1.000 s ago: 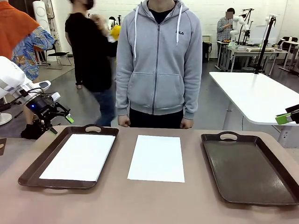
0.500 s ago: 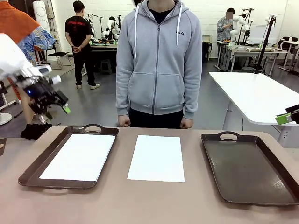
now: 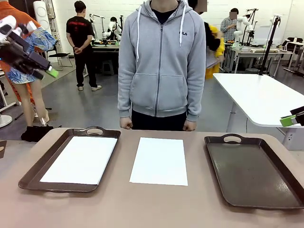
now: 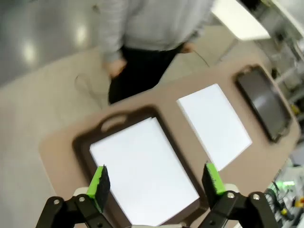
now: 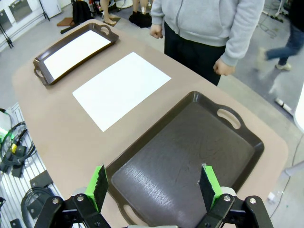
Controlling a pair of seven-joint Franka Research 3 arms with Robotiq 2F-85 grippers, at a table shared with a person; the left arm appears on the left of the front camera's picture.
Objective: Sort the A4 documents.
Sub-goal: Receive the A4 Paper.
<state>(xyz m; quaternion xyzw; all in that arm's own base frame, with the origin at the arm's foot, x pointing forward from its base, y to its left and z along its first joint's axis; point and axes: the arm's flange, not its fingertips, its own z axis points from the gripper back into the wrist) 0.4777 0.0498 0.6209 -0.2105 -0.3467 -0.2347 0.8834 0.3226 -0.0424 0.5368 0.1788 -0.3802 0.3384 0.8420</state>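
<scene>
One A4 document lies flat inside the left brown tray. A second white sheet lies on the bare table between the trays. The right brown tray holds nothing. My left gripper hangs high at the far left, well above and outside the left tray. From the left wrist it looks down, open, on the trayed sheet and the middle sheet. My right gripper peeks in at the right edge; it hovers open over the empty tray, with the middle sheet beyond.
A person in a grey hoodie stands at the far side, fists hanging at the sides. A white table stands at the back right. Other people move about behind.
My left gripper has risen and drawn back to the upper left, away from the left tray. The right gripper, sheets and trays have stayed put.
</scene>
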